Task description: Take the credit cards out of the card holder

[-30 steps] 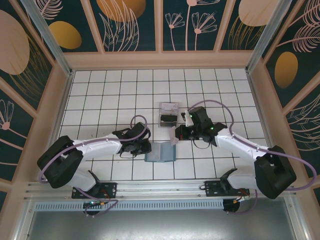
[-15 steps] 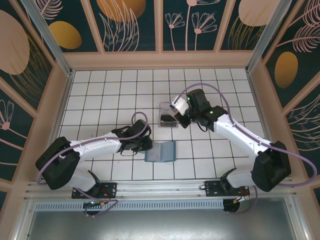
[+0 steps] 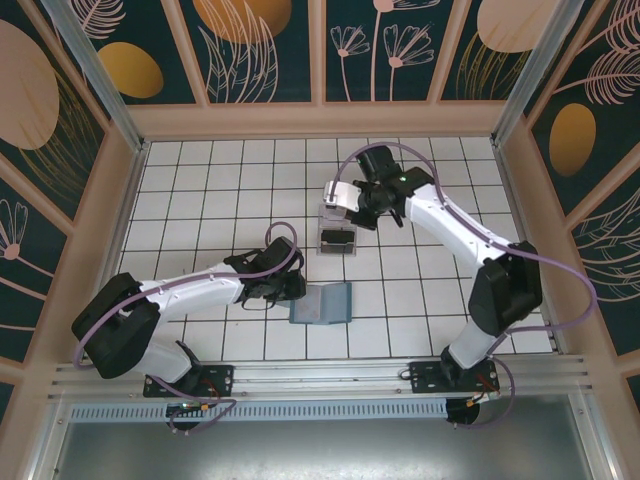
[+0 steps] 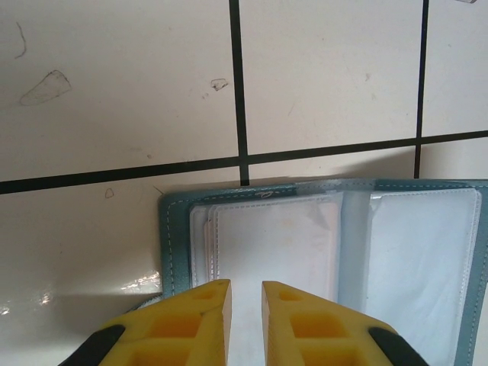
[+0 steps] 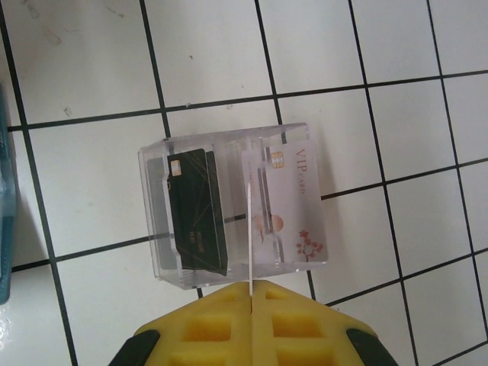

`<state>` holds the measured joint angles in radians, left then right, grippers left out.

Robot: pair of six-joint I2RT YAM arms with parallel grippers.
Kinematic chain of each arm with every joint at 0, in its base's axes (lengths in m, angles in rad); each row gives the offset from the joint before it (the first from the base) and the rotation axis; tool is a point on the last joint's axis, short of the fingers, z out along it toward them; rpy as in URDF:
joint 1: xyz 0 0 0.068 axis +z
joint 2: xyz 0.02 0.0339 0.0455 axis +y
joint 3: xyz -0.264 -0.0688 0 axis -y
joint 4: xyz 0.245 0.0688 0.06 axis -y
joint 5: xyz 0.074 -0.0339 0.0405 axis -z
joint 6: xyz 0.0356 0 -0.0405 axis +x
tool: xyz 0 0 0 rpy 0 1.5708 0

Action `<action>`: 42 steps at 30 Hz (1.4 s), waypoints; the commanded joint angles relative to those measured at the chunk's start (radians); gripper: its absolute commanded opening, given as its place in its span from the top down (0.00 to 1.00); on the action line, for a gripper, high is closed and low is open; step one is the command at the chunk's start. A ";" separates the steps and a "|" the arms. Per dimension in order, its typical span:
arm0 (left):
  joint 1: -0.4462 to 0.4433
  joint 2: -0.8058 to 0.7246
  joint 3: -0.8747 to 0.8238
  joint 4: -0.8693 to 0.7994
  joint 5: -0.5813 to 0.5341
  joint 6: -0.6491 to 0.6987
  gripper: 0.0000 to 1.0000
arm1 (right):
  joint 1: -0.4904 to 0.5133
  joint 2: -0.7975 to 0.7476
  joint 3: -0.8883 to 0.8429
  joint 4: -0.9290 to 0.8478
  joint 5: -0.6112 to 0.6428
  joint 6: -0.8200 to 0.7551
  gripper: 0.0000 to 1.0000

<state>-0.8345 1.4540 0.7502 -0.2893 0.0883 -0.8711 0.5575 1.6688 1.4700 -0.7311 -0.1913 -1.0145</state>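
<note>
Looking down on the tiled table, we find the teal card holder lying open and flat near the front middle. Our left gripper sits over its left half, jaws a narrow slit apart. We see nothing clamped between them, only the clear sleeves below. Farther back is the clear stand, with a dark card and a pale VIP card side by side in its slots. Our right gripper hangs just over the stand, closed tight on a thin pale card — seen edge-on from the wrist, in line with the gap between the two slotted cards.
</note>
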 commanded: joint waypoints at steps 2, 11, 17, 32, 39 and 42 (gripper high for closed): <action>-0.003 0.006 0.022 -0.024 -0.009 0.012 0.81 | -0.004 0.079 0.102 -0.119 -0.029 -0.076 1.00; -0.005 -0.006 0.014 -0.045 -0.022 0.005 0.81 | -0.005 0.253 0.280 -0.205 -0.026 -0.104 1.00; -0.003 -0.005 0.015 -0.042 -0.021 -0.004 0.81 | -0.035 0.320 0.337 -0.224 -0.012 -0.115 1.00; -0.003 -0.031 0.001 -0.059 -0.040 -0.014 0.81 | -0.042 0.489 0.504 -0.296 0.004 -0.103 1.00; -0.003 -0.047 -0.008 -0.071 -0.051 -0.015 0.81 | -0.033 0.515 0.517 -0.333 -0.029 -0.098 1.00; -0.002 -0.052 -0.008 -0.073 -0.051 -0.016 0.81 | -0.030 0.506 0.517 -0.331 -0.026 -0.094 1.00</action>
<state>-0.8345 1.4235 0.7498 -0.3267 0.0574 -0.8764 0.5171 2.1502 1.9648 -1.0031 -0.1883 -1.1065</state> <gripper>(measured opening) 0.191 0.052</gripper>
